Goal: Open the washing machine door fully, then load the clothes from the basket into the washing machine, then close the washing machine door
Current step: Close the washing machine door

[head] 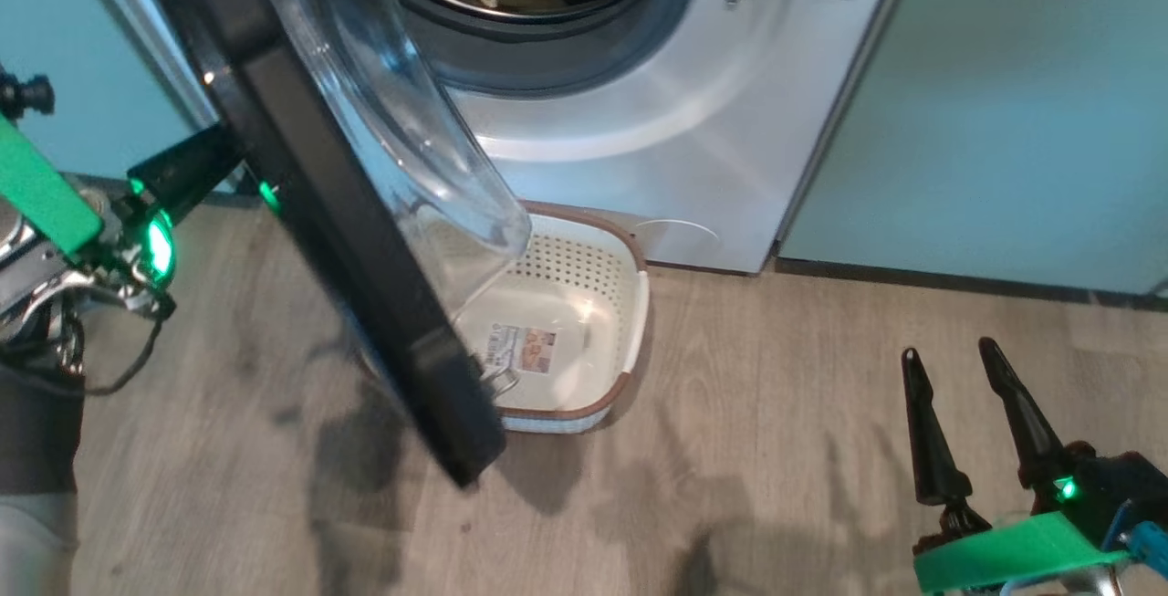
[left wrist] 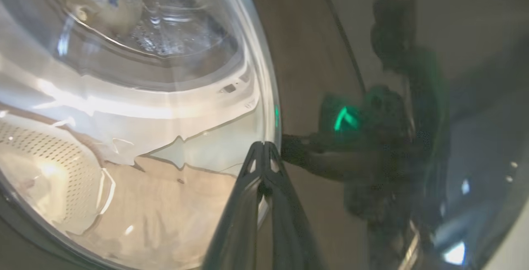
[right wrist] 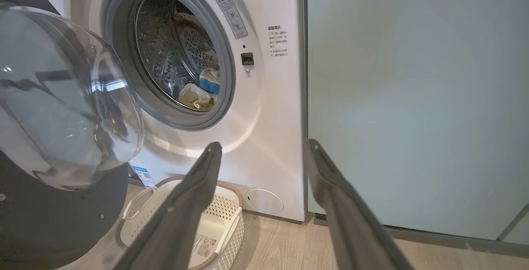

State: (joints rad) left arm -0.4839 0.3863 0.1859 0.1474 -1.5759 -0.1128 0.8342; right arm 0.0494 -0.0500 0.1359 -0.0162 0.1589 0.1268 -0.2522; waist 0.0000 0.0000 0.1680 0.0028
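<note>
Washing machine door point(head: 338, 258): glossy black rim, clear smooth bowl.
Drum point(right wrist: 173, 46): shiny perforated steel.
Basket point(head: 641, 308): cream perforated plastic.
Floor point(head: 776, 413): matt wood grain.
My right gripper point(head: 949, 350): matt dark fingers point(right wrist: 186, 212).

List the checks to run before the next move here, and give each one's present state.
1. Small cream perforated plastic basket emptied: ok, just its label sticker shows inside.
2. Pale yellow and blue clothes inside the white front-loading washing machine: ok.
3. Clothes clear of the grey gasket: cannot tell; they lie near the drum's front lip.
4. Round black-rimmed glass washing machine door closed: not ok, it stands open.
5. The left gripper shut, tips apparently against the door's outer face: ok.
6. The right gripper open, empty, low and away from the door: ok.
</note>
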